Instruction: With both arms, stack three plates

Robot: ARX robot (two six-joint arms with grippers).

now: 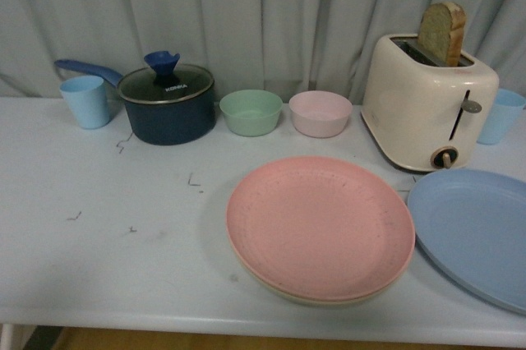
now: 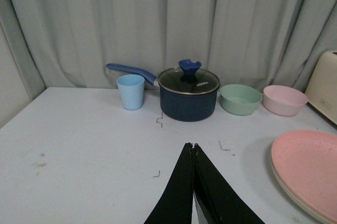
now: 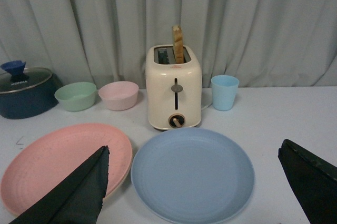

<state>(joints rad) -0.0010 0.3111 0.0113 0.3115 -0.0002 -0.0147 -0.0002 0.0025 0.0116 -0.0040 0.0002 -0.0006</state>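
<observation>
1. A pale, matte surface (image 1: pixel 107 235) fills the foreground, dotted with a few small dark scraps (image 1: pixel 193 180).
2. Nearest its front edge lies the pink plate (image 1: pixel 320 227). It rests squarely on the beige plate (image 1: pixel 316 300), of which only a thin rim shows. The blue plate (image 1: pixel 477 235) lies just beside them to the right, alone on the surface.
3. Behind the plates stand, left to right, a light blue cup (image 1: pixel 85 101), a dark blue pot (image 1: pixel 168 112) with a glass lid, a green bowl (image 1: pixel 251 112), a pink bowl (image 1: pixel 320 113) and a cream toaster (image 1: pixel 419 103) holding a slice of bread (image 1: pixel 442 31).
4. A grey pleated curtain (image 1: pixel 246 13) closes off the room behind.
5. The front view shows neither arm.
6. Only the left wrist view shows the left gripper (image 2: pixel 193 148), its black fingers pressed together above the surface.
7. Only the right wrist view shows the right gripper (image 3: pixel 194 151), spread wide over the blue plate and holding nothing. It also shows a second cup (image 3: pixel 225 91) whole beside the toaster.
</observation>
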